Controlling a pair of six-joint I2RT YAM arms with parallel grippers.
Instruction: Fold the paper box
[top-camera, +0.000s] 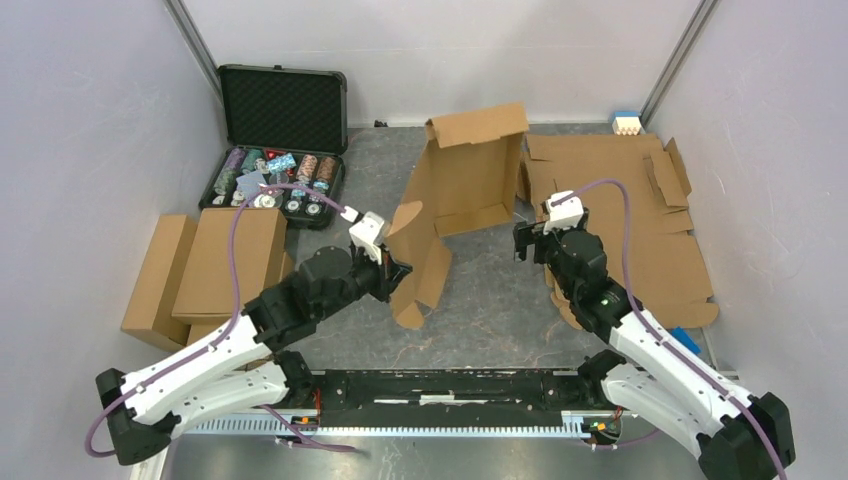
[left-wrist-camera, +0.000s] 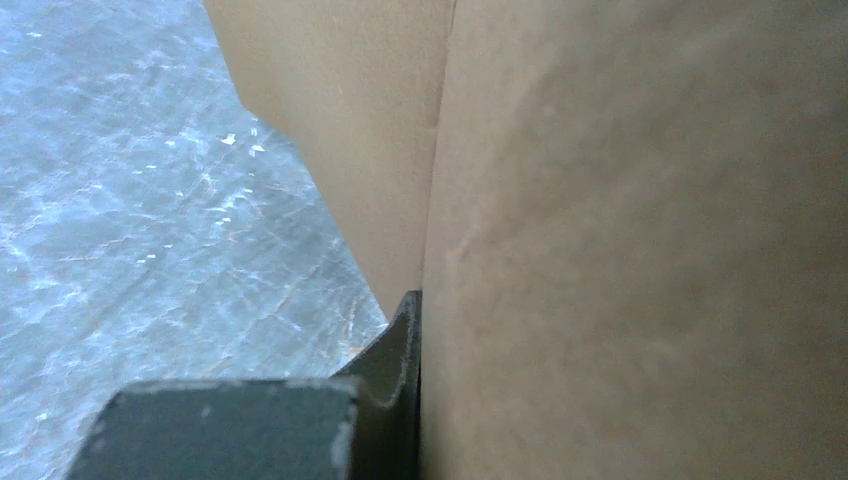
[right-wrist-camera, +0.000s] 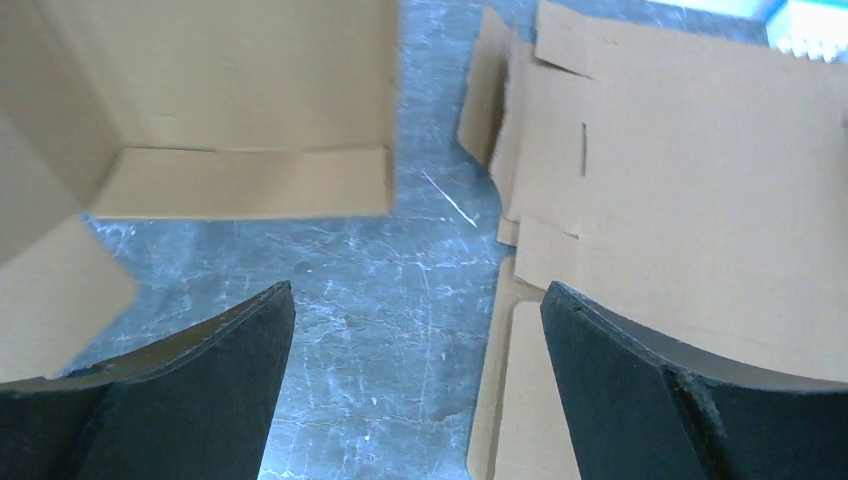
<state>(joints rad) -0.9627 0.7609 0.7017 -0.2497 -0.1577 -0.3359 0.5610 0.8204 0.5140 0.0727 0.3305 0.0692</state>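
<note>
Top external view: my left end effector (top-camera: 398, 273) is pinched tight on a near flap of the paper box (top-camera: 468, 175), which stands half-folded at the middle of the bench (top-camera: 490, 295). My right end effector (top-camera: 530, 240) gapes fully, empty, between the box and the flat cardboard sheets (top-camera: 630, 240).

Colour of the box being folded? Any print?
Plain brown cardboard, no print. The box shows best in the top view.
</note>
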